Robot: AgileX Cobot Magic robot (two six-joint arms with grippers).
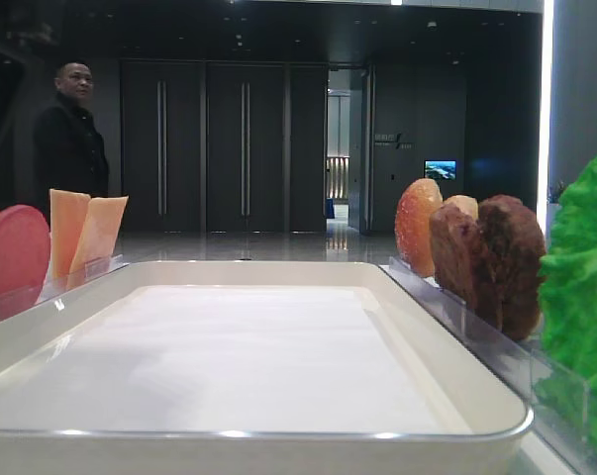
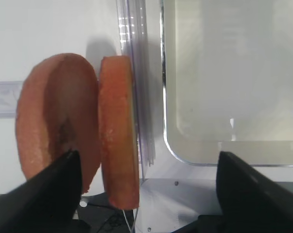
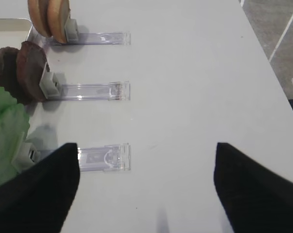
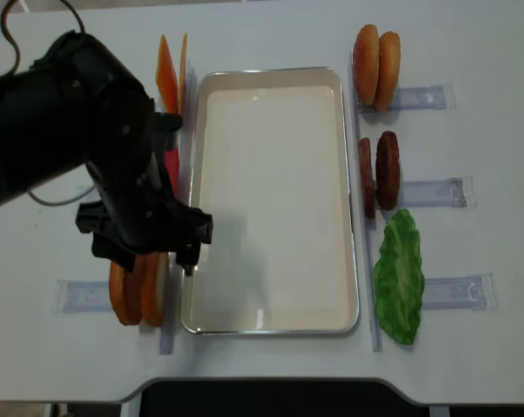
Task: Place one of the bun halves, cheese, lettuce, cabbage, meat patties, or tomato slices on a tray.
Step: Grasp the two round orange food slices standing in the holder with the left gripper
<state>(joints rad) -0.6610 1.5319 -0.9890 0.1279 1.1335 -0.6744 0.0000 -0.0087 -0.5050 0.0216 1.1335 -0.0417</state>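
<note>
White rimmed rectangular tray (image 4: 270, 321), unlabelled; left gripper (image 2: 146, 194) jaws wide, empty, over orange upright bun halves (image 2: 118, 131); right gripper (image 3: 146, 184) likewise spread; overhead only shows arm.

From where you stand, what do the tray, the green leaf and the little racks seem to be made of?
The tray looks like glossy white plastic or enamelled metal: its rim carries bright reflections; which one, I cannot tell. The lettuce looks like moulded plastic or rubber: uniform bright green, stiff crinkles. The racks are clear hard plastic: the table shows through them.
</note>
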